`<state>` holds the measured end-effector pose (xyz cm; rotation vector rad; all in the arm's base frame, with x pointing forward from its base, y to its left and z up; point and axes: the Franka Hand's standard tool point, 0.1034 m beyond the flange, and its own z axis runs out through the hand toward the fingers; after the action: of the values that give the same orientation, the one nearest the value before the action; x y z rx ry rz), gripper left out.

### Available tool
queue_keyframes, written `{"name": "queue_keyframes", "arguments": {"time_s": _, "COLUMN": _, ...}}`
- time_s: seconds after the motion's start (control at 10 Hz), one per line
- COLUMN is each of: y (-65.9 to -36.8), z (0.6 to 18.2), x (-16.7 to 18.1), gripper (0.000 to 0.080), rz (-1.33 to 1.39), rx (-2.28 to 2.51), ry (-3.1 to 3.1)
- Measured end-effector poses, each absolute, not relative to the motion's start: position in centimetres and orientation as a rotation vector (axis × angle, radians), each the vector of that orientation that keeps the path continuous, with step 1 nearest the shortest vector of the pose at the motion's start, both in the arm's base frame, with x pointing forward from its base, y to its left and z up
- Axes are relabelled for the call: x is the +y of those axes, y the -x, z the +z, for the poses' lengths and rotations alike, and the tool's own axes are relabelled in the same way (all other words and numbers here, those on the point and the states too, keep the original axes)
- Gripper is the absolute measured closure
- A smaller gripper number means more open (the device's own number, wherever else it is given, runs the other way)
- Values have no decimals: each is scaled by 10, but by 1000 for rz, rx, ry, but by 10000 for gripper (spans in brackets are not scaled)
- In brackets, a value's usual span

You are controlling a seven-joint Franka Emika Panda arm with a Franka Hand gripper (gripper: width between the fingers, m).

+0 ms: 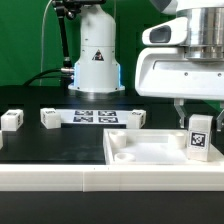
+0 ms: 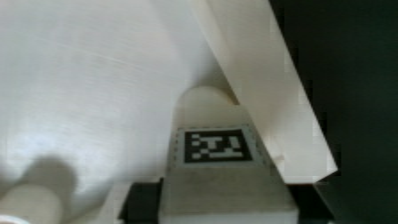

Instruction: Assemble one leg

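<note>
The gripper (image 1: 196, 107) is standing over the near right corner of the panel (image 1: 140, 152), its fingers closing on the upper end of the leg (image 1: 199, 138); in the wrist view the dark pads (image 2: 146, 196) are flanking the leg (image 2: 217, 130) on both sides, so the block is being clamped, not merely approached. The leg is being held upright, its long axis vertical and its marker face turned toward the near side, presumably so its lower end can enter a corner socket. Three spare legs (image 1: 50, 119) are lying along the far side, beside the marker board (image 1: 92, 117).
</note>
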<state>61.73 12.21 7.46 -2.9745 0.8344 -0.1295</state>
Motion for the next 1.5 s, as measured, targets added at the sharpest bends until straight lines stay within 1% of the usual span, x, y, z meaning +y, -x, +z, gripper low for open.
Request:
{"name": "queue_keyframes", "arguments": {"time_s": 0.1, "y": -617, "z": 74, "x": 123, "gripper": 508, "rz": -130, "rx": 1031, "ry": 2915}}
{"name": "queue_keyframes", "arguments": {"time_s": 0.4, "y": -618, "z": 74, "x": 122, "gripper": 508, "rz": -122, "rx": 1406, "ry": 2725}}
{"name": "queue_keyframes", "arguments": {"time_s": 0.6, "y": -618, "z": 74, "x": 122, "gripper": 508, "rz": -111, "rx": 1529, "ry": 2649}}
{"name": "queue_keyframes", "arguments": {"time_s": 0.7, "y": -618, "z": 74, "x": 122, "gripper": 508, "rz": -113, "rx": 1483, "ry": 2677}}
{"name": "queue_keyframes", "arguments": {"time_s": 0.8, "y": -618, "z": 74, "x": 122, "gripper": 331, "rz": -115, "rx": 1440, "ry": 2701}}
{"name": "queue_keyframes", "arguments": {"time_s": 0.9, "y": -618, "z": 75, "x": 122, "gripper": 331, "rz": -118, "rx": 1335, "ry": 2760}}
{"name": "queue_keyframes", "arguments": {"time_s": 1.0, "y": -618, "z": 75, "x": 121, "gripper": 190, "rz": -117, "rx": 1168, "ry": 2843}}
{"name": "queue_keyframes", "arguments": {"time_s": 1.1, "y": -618, "z": 75, "x": 121, "gripper": 190, "rz": -123, "rx": 1012, "ry": 2907}}
{"name": "queue_keyframes", "arguments": {"time_s": 1.2, "y": -619, "z": 76, "x": 121, "gripper": 156, "rz": -128, "rx": 854, "ry": 2961}}
{"name": "queue_keyframes", "arguments": {"time_s": 1.5, "y": -621, "z": 77, "x": 120, "gripper": 151, "rz": -145, "rx": 373, "ry": 3073}}
